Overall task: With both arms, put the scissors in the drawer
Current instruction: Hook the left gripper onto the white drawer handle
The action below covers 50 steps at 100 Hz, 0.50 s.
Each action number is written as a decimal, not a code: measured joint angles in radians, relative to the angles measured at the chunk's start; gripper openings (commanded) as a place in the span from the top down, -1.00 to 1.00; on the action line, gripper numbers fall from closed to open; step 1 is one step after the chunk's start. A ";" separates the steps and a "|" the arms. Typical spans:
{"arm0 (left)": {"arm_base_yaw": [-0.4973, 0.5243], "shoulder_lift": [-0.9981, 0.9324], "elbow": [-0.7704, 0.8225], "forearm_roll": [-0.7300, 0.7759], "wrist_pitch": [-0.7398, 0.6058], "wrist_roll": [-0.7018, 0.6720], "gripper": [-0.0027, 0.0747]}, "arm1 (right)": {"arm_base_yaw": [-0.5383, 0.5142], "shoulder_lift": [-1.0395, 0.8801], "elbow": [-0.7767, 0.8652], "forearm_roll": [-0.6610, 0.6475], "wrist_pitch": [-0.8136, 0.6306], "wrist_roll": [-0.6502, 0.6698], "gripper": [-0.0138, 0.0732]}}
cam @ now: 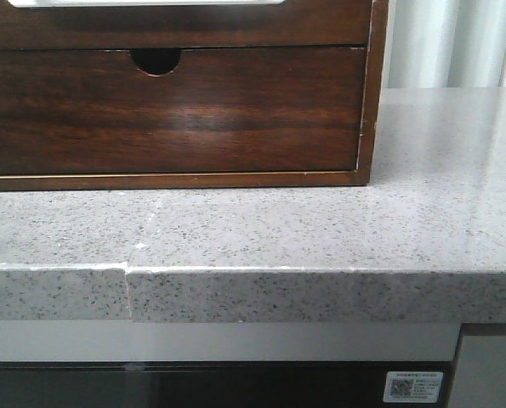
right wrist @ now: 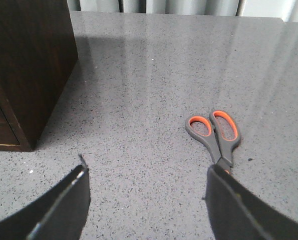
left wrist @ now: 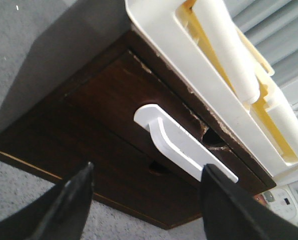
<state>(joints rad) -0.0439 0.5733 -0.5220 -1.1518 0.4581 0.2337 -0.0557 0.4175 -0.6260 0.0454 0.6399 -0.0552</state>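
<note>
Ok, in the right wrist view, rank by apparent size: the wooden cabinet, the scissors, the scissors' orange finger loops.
1. Wooden cabinet, largest, though cropped and nearer the camera.
2. Scissors, blade tips hidden.
3. Orange finger loops, the two look alike.

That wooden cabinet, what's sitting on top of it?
A white tray rests on the cabinet, holding white rolls over something yellow. What lies deeper in the tray is hidden.

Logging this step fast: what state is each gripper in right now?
Left gripper: open, holding nothing, facing the drawer with its white handle.
Right gripper: open, holding nothing, above the scissors.
</note>
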 measured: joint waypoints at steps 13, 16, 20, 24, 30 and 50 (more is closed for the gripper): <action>0.000 0.113 0.000 -0.208 0.040 0.157 -0.15 | 0.000 0.000 0.000 0.000 0.000 0.000 -0.33; 0.000 0.137 0.000 -0.252 0.051 0.194 -0.15 | 0.000 0.000 0.000 0.000 0.000 0.000 -0.33; 0.000 0.171 0.000 -0.316 0.066 0.251 -0.15 | 0.000 0.000 0.000 0.000 0.000 0.000 -0.33; 0.000 0.198 0.000 -0.380 0.086 0.306 -0.15 | 0.000 0.000 0.000 0.000 0.000 0.000 -0.33; 0.000 0.244 0.000 -0.462 0.113 0.369 -0.15 | 0.000 0.000 0.000 0.000 0.000 0.000 -0.33; 0.000 0.386 -0.025 -0.611 0.227 0.561 -0.15 | 0.000 0.000 0.000 0.000 0.000 0.000 -0.33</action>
<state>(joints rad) -0.0439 0.9598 -0.5469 -1.7632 0.6852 0.7945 -0.0557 0.4175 -0.6260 0.0454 0.6399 -0.0552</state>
